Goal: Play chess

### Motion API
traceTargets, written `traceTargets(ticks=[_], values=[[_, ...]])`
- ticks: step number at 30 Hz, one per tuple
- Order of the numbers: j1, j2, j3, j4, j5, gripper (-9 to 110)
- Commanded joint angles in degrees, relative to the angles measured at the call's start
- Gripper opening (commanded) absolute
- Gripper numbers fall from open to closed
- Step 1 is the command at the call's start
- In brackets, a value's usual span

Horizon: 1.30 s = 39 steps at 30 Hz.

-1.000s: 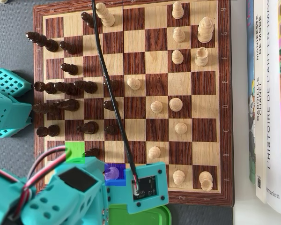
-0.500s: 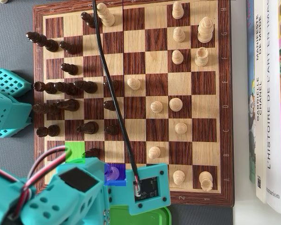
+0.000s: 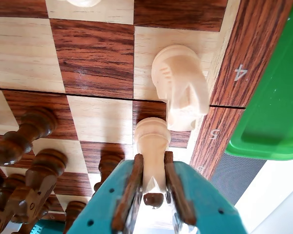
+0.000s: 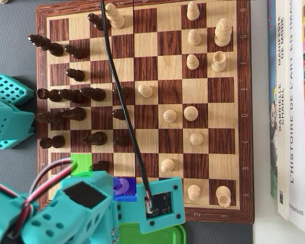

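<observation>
Wrist view: claw grips upright pale piece.

Overhead view: chessboard centre, books standing off its right edge, arm base off its left edge. Dark pieces crowd the board's left columns, light pieces spread over the right half. Cable runs from top edge down across the board. Arm covers the bottom-left corner, lid below the board edge. Wrist view: gripper fingers either side of a piece; knight just behind, tilted, near the board border.
</observation>
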Motion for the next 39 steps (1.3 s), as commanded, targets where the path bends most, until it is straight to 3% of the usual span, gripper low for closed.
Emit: traceTargets(ticks=[1, 39], values=[[0.9, 0.4, -2.1, -0.1, -0.2, 2], [-0.5, 13.7, 1.8, 1.8, -0.2, 1]])
